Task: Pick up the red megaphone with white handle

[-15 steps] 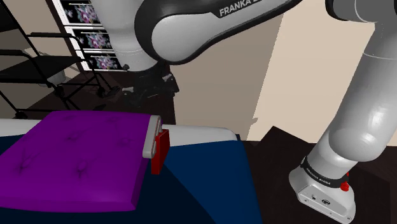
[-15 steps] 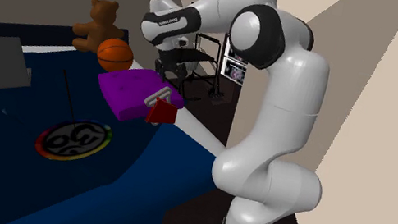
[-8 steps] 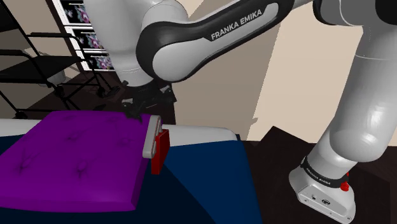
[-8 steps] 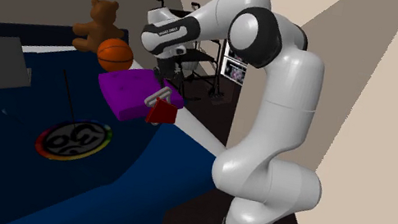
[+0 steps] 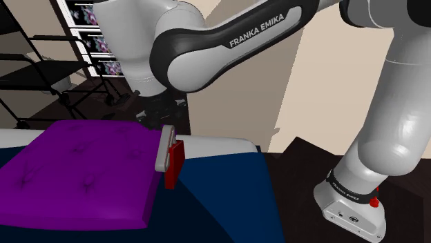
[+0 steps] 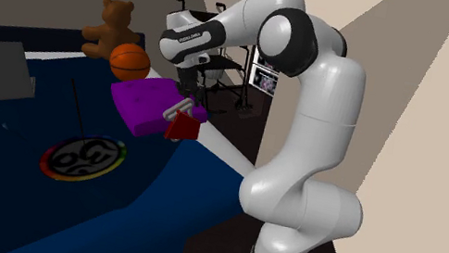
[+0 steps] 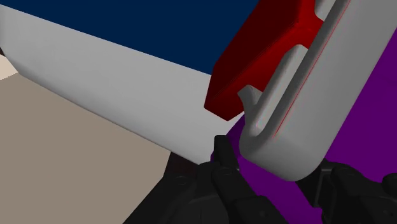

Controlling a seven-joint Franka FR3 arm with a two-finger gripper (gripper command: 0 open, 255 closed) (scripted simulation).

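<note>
End effector [image 7: 277, 162] open, its fingers either side of the red megaphone's [image 5: 174, 164] pale handle [image 7: 299, 108]. Not yet gripped or lifted.

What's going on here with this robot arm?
A white Franka arm is going for the red megaphone with a pale grey handle, which lies against the edge of a purple cushion on a dark blue surface. Its black two-finger tool hangs right at the handle, and in the wrist view the fingers stand apart on either side of the handle's end. Nothing is gripped or lifted yet.
</note>
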